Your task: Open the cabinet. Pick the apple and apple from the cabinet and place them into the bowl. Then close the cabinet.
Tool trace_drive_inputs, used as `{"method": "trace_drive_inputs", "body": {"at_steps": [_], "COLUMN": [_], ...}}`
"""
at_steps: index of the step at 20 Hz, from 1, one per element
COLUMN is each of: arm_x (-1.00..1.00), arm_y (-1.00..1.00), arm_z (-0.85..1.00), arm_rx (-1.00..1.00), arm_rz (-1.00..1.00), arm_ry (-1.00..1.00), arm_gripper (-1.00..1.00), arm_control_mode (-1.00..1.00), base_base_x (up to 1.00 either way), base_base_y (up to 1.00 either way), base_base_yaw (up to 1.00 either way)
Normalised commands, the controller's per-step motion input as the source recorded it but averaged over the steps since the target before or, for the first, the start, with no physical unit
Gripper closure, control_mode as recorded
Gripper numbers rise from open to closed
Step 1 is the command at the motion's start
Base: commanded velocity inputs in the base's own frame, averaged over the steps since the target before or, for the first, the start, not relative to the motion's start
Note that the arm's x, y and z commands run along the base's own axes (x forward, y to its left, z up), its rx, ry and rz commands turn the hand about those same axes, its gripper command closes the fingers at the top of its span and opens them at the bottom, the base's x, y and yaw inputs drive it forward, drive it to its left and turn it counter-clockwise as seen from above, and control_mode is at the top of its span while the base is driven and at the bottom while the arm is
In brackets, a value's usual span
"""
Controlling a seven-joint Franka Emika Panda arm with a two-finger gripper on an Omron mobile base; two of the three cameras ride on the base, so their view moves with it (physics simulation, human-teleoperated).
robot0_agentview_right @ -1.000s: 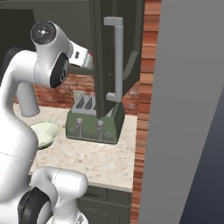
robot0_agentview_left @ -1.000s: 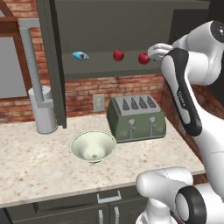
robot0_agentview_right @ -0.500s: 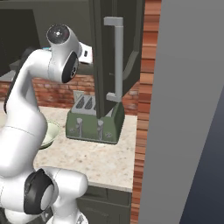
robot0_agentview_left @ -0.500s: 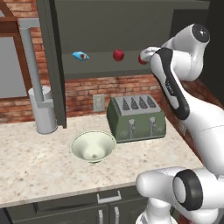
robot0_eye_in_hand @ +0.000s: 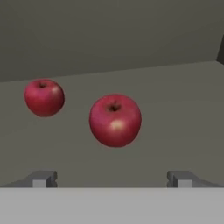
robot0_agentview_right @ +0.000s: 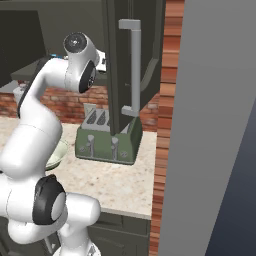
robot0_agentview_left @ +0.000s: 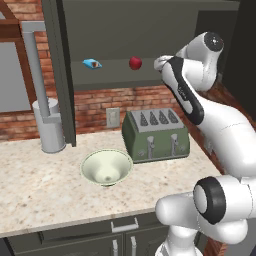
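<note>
1. The cabinet (robot0_agentview_left: 150, 40) stands open above the counter; its left door (robot0_agentview_left: 59, 75) is swung out toward the room, and its right door (robot0_agentview_right: 131, 65), with the long silver bar handle (robot0_agentview_right: 134, 67), is swung out as well.
2. On the cabinet shelf lie a small blue packet (robot0_agentview_left: 92, 63) at the left and one red apple (robot0_agentview_left: 135, 62) to the right of it; in the hand view a second apple (robot0_eye_in_hand: 115, 120) lies nearer to the camera, and the first one (robot0_eye_in_hand: 44, 97) is farther back on the same shelf.
3. The gripper (robot0_eye_in_hand: 111, 178) is inside the cabinet, just in front of the nearer apple; its fingertips (robot0_eye_in_hand: 43, 178) stand wide apart, released, with nothing between them; the apple seems not touched, though the distance is hard to judge.
4. The bowl (robot0_agentview_left: 106, 167) stands on the counter below the cabinet, in front of the toaster (robot0_agentview_left: 156, 135) and a little to its left; I see nothing in it.
5. A grey canister (robot0_agentview_left: 48, 126) stands on the counter, under the left edge of the cabinet, near the brick wall.
</note>
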Motion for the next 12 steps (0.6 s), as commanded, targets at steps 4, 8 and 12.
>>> {"method": "trace_drive_inputs", "body": {"at_steps": [4,8,12], "arm_x": [0.63,0.67,0.68], "arm_y": [0.0,0.0,0.0], "arm_z": [0.0,-0.06,-0.05], "arm_rx": [0.0,-0.01,0.0], "arm_rz": [0.0,0.0,0.0], "arm_ry": [0.0,0.0,0.0], "arm_gripper": [-1.0,-1.0,-1.0], "arm_control_mode": [-1.0,-1.0,-1.0], "base_base_x": [0.0,0.0,0.0], "base_base_y": [0.0,0.0,0.0], "base_base_yaw": [0.0,0.0,0.0]}}
